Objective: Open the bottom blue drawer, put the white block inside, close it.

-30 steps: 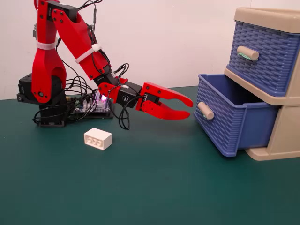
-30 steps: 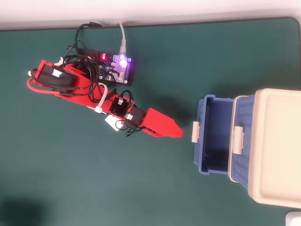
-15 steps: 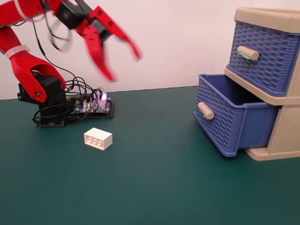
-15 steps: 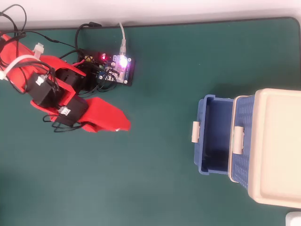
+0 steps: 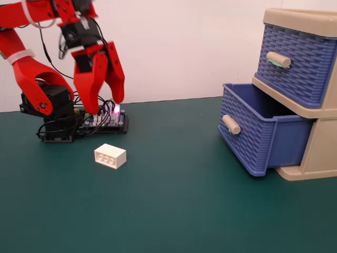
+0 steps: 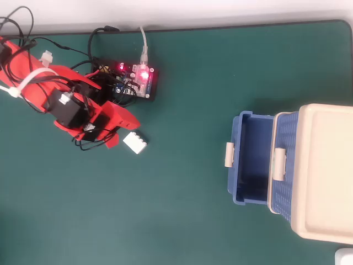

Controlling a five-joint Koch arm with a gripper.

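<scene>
The white block (image 5: 110,156) (image 6: 135,143) lies on the green mat in front of the arm's base, studs facing the fixed view. My red gripper (image 5: 105,104) (image 6: 122,131) points down, open and holding nothing, well above the mat. In the overhead view it sits just left of the block. The bottom blue drawer (image 5: 259,132) (image 6: 251,165) is pulled out, and no contents show inside. Its beige handle (image 5: 230,124) faces left in the fixed view. The upper blue drawer (image 5: 295,60) is pushed in.
A lit circuit board (image 5: 105,120) (image 6: 138,80) with loose cables sits beside the arm's base (image 5: 50,113). The beige drawer frame (image 6: 325,171) stands at the right edge. Green mat (image 5: 174,200) stretches between the block and the drawer.
The gripper left the drawer's handle, swung up and back to the left, then turned down. It now hangs open near the white block. The drawer and block stayed put.
</scene>
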